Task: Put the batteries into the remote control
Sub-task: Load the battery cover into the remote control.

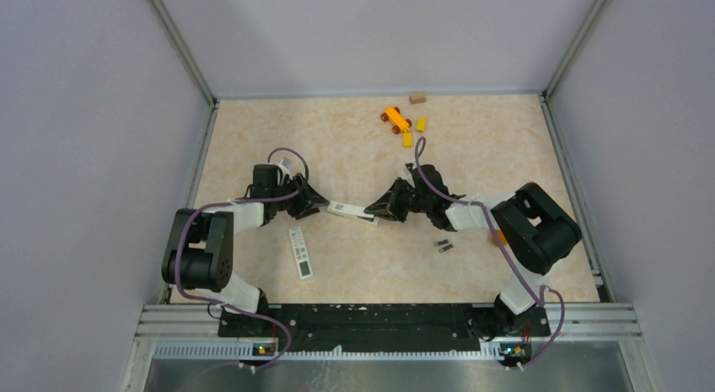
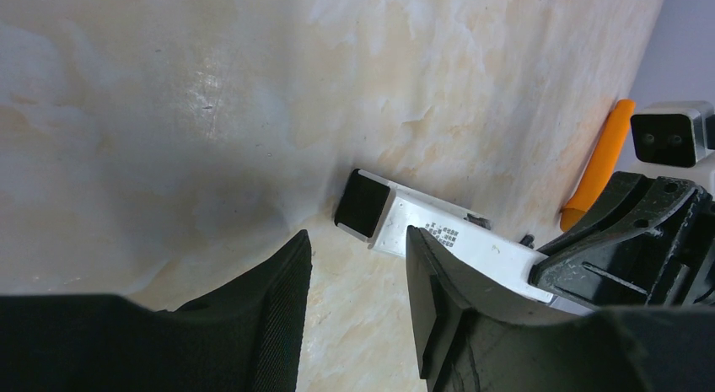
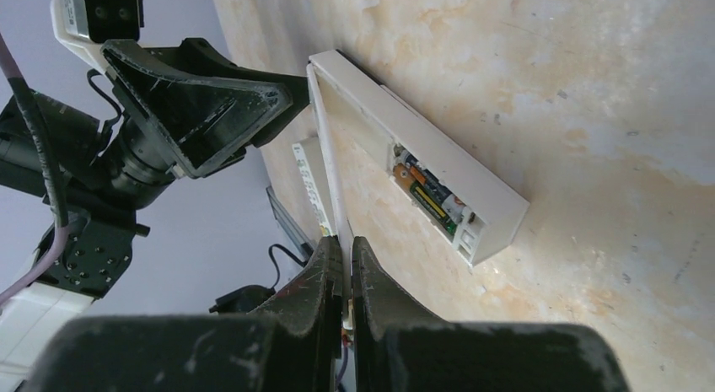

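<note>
R jaws are pinched shut on thin back cover [image 3: 328, 156]; L jaws are seen spread. Remote control [image 1: 352, 212] is placed betw. both. Batteries [image 1: 443, 244] are seen on table [image 1: 472, 156] to the right of R jaws.

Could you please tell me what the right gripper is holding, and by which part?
The right gripper holds the remote's thin white back cover, seen edge-on, with its jaws shut on the cover's near end.

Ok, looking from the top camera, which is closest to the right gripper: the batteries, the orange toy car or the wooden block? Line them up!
1. batteries: nearest the right gripper, beside its arm.
2. orange toy car: farther back on the table.
3. wooden block: farthest, at the back edge.
</note>
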Robot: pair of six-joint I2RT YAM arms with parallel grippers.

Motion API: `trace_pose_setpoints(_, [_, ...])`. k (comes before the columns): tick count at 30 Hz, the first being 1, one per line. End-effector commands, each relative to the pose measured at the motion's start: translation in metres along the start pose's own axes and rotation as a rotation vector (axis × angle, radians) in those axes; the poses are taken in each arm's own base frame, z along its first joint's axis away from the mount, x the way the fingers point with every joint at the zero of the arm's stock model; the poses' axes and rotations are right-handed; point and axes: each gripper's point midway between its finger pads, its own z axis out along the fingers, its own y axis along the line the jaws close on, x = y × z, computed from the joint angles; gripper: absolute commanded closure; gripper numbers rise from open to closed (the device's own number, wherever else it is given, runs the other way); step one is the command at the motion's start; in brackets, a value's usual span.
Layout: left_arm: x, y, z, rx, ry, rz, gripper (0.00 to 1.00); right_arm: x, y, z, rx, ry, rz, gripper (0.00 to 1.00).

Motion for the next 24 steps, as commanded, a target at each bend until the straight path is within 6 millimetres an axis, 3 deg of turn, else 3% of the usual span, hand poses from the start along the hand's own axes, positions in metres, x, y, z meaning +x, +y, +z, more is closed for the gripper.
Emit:
trace_pose_setpoints(1, [-0.016, -0.012, 0.002, 0.042, -0.039, 0.043, 0.51, -0.003, -0.011, -0.007, 0.023, -0.025, 0.01, 1.0])
trace_pose_setpoints(13, [-0.016, -0.013, 0.003, 0.048, -0.031, 0.045, 0.51, -0.012, -0.027, -0.009, 0.093, -0.067, 0.014, 1.0])
trace_pose_setpoints(24, [-0.018, -0.015, 0.004, 0.051, -0.031, 0.046, 0.51, -0.021, -0.019, -0.011, 0.063, -0.128, 0.066, 1.0])
